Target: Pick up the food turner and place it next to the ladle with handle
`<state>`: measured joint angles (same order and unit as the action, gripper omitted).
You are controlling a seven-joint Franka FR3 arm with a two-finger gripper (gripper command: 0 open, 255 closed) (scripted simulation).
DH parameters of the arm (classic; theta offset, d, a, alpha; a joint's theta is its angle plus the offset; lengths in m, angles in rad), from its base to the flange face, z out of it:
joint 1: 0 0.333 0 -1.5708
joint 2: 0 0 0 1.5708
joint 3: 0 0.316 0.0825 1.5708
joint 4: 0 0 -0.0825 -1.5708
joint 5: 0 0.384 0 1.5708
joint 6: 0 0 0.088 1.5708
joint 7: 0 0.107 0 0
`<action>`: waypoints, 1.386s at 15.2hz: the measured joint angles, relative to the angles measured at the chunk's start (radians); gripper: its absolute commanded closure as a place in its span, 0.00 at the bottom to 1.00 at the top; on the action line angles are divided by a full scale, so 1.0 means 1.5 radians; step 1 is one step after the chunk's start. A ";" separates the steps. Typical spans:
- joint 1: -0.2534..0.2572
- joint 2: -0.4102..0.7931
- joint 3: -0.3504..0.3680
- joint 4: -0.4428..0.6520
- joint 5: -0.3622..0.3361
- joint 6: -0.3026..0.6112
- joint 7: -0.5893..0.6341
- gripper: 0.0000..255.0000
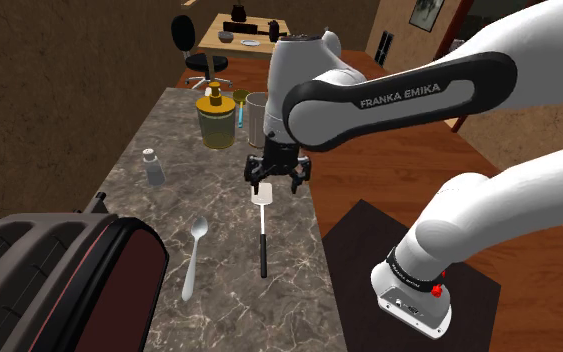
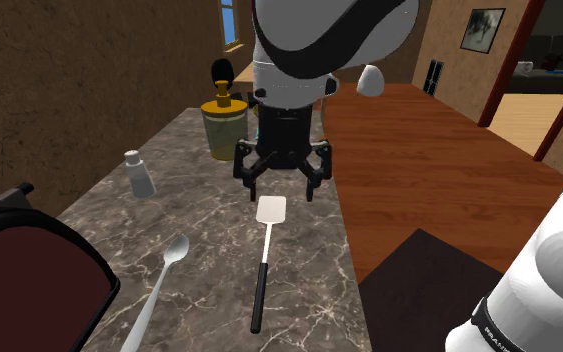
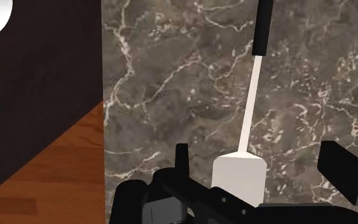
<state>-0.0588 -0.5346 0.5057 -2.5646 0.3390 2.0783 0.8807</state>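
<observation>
Beneath the spread gripper [image 2: 279,188] lies the food turner [image 2: 263,268], untouched.

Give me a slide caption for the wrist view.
Open black gripper hovers over the white blade of a black-handled food turner lying on a marbled counter.

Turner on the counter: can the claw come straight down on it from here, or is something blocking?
Probably yes. The open claw hangs above the white blade of the turner, with nothing between them. The spoon lies apart to the side.
</observation>
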 measured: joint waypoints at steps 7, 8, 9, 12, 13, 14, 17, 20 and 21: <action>-0.017 0.106 0.079 -0.001 0.006 0.084 0.112 0.00; -0.018 0.112 0.082 -0.004 0.006 0.093 0.113 0.00; -0.019 0.121 0.087 -0.008 0.005 0.105 0.116 0.00; -0.022 0.144 0.098 -0.019 0.002 0.139 0.123 0.00; -0.022 0.145 0.099 -0.020 0.002 0.142 0.123 0.00; -0.022 0.146 0.099 -0.021 0.002 0.143 0.123 0.00; -0.022 0.146 0.100 -0.022 0.002 0.145 0.123 0.00; -0.022 0.146 0.100 -0.022 0.002 0.145 0.123 1.00; -0.022 0.146 0.100 -0.022 0.002 0.145 0.123 1.00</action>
<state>-0.0916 -0.3154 0.6555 -2.5976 0.3424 2.2960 1.0659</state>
